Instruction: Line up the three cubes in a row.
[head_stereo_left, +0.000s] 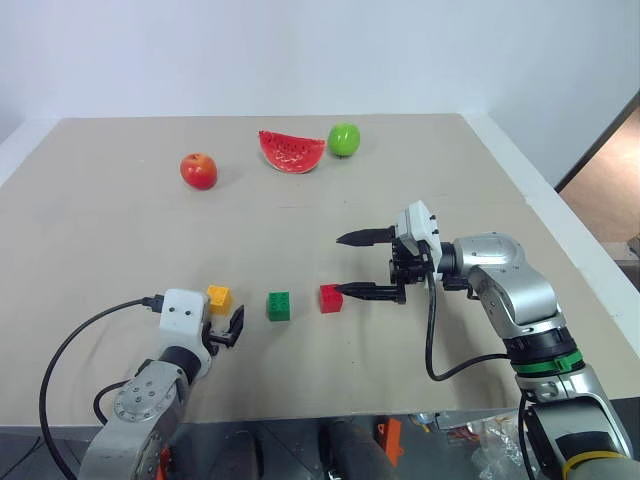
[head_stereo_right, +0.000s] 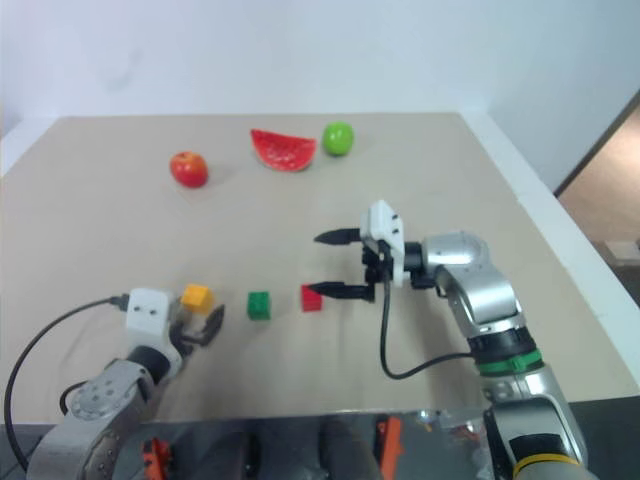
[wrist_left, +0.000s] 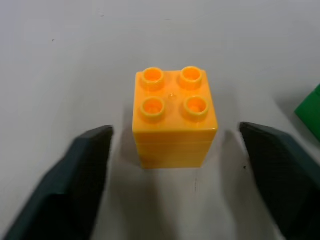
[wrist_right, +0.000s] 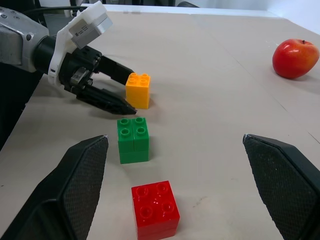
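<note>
Left pincer (wrist_left: 165, 165): stood wide, astride the yellow block (wrist_left: 173, 118), untouched.
Right pincer (head_stereo_left: 355, 264): stood wide, beside the red block (head_stereo_left: 331, 298).
Green block (head_stereo_left: 278, 305): between both.

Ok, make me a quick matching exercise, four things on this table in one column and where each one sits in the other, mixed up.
Things:
1. yellow-orange cube
2. green cube
3. red cube
4. watermelon slice

Places:
A. middle of the row of cubes
B. between the two apples at the far side
C. between the open fingers of the left gripper
D. beside a fingertip of the right gripper

Pairs: 1-C, 2-A, 3-D, 4-B
</note>
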